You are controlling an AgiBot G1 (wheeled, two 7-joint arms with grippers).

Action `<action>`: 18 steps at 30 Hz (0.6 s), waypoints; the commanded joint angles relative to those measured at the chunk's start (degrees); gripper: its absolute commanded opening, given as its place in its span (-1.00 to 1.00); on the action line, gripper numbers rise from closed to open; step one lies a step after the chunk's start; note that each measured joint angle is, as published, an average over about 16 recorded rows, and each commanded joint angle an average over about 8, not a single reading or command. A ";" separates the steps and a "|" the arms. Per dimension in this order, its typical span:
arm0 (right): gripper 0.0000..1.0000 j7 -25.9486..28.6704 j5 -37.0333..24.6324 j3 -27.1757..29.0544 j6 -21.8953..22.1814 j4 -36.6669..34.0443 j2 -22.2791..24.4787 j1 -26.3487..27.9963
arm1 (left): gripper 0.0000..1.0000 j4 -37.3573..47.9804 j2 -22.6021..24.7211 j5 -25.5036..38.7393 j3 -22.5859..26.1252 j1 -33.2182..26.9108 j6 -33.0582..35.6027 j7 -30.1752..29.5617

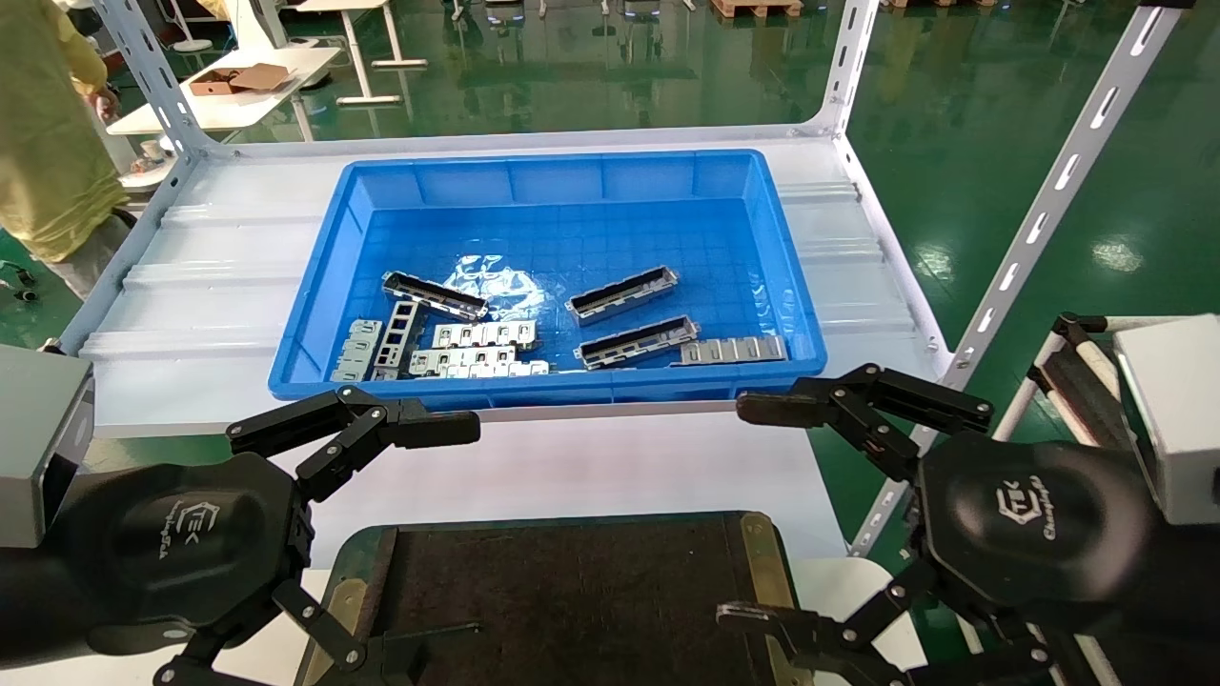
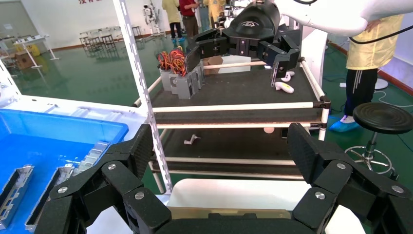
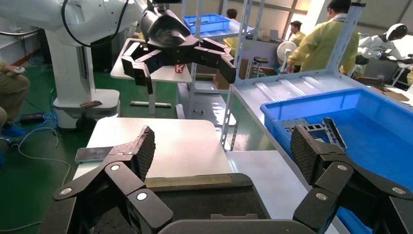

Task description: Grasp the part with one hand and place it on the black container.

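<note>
Three parts lie in the blue bin (image 1: 324, 286): one part (image 1: 434, 294) at the left, a second part (image 1: 621, 290) in the middle, a third part (image 1: 637, 341) nearer the front. The black container (image 1: 572, 591) sits below the bin, close to me, with nothing on its dark surface. My left gripper (image 1: 438, 543) (image 2: 221, 146) hovers open over the container's left edge. My right gripper (image 1: 748, 514) (image 3: 224, 146) hovers open over its right edge. Neither hand holds anything. Both hands are short of the bin's front wall.
Flat shiny plates (image 1: 484, 333) with square holes lie among the parts, and another plate (image 1: 734, 350) lies at the bin's front right. White shelf uprights (image 1: 1048, 200) rise at the right. A cart (image 2: 234, 87) stands to my right. A person in yellow (image 1: 38, 124) stands at the far left.
</note>
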 commanded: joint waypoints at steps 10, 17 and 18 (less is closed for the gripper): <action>1.00 0.00 0.00 0.00 0.00 -0.01 0.00 0.00 | 1.00 0.14 0.07 -0.10 0.00 -0.04 -0.05 -0.06; 1.00 0.00 0.00 -0.01 -0.01 -0.01 0.00 0.01 | 1.00 0.76 0.53 0.22 0.21 -0.52 -0.16 0.07; 1.00 0.00 0.00 -0.01 -0.01 -0.01 0.00 0.01 | 1.00 0.89 0.65 0.37 0.27 -0.66 -0.19 0.15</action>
